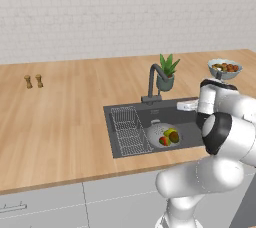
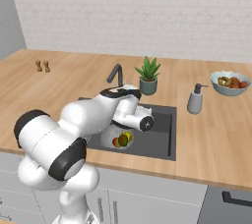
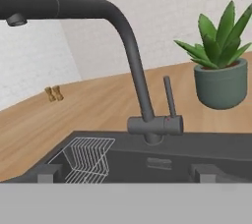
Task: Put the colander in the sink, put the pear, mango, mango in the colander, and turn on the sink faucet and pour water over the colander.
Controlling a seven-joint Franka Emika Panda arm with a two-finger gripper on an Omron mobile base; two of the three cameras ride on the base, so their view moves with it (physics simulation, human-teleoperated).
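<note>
The light-grey colander (image 1: pixel 161 135) sits in the dark sink (image 1: pixel 190 134), right of its wire rack (image 1: pixel 127 131). Inside it lie the yellow-green pear (image 1: pixel 169 132), a red mango (image 1: pixel 163 141) and a darker mango (image 1: pixel 174 137); they also show from the other side, in the colander (image 2: pixel 109 139). The sink faucet (image 3: pixel 138 70) rises close ahead in the hand view, its thin lever (image 3: pixel 169 95) upright. My gripper (image 3: pixel 126 174) is open and holds nothing, its fingertips (image 3: pixel 49 173) low over the basin, short of the tap's base. No water shows at the spout (image 3: pixel 16 20).
A potted plant (image 1: pixel 166 74) stands just behind and right of the tap. A soap dispenser (image 2: pixel 195 99) and a bowl of small fruit (image 2: pixel 230 83) sit on the counter to the right. Two small shakers (image 1: pixel 33 81) stand far left.
</note>
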